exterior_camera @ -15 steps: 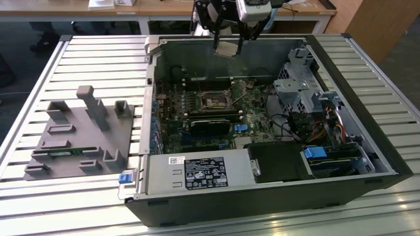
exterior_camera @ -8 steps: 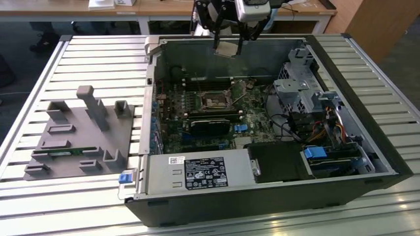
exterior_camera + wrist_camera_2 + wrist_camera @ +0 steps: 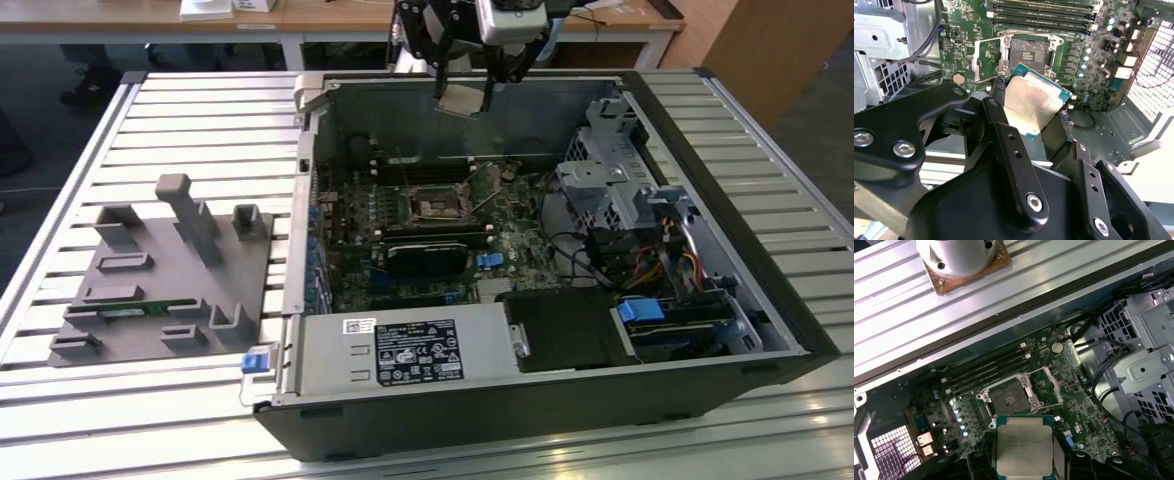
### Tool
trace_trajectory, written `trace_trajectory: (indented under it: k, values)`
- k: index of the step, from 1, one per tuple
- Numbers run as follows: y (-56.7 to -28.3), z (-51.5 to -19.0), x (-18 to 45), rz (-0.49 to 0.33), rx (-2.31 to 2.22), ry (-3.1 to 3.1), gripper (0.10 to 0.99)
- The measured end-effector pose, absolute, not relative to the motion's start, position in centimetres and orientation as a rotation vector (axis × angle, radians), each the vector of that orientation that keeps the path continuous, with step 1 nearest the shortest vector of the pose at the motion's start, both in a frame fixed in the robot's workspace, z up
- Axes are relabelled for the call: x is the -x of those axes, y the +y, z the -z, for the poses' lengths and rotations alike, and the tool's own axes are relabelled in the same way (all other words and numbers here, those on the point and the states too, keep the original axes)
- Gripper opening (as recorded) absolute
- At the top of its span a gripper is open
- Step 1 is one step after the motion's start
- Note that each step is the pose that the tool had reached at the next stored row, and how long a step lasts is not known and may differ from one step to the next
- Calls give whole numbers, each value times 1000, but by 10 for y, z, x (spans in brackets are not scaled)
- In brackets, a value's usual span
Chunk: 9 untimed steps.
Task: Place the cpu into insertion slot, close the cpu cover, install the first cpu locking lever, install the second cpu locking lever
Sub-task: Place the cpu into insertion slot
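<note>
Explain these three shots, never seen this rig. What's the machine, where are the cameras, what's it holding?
One robot arm works over an open computer case lying on a slatted metal table. The exterior view looks at the whole scene from off the arm. The two wrist views ride on the arm and look past its pincer into the case. The pincer grips the cpu, a flat silver chip, by its edges, in the air above the green board. On that board the insertion slot is bare, with the cpu cover swung open beside it. A grey fixture sits on the table at the exterior view's left.
</note>
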State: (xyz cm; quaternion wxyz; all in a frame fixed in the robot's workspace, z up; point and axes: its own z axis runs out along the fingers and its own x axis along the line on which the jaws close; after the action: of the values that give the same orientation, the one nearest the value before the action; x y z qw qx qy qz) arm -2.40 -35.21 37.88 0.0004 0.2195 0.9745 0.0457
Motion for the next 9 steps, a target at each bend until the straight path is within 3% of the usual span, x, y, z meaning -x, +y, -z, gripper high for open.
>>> trace_trajectory:
  k: [9]
  values:
    - [-352, -379, 24, -144, -733, 3049, 537]
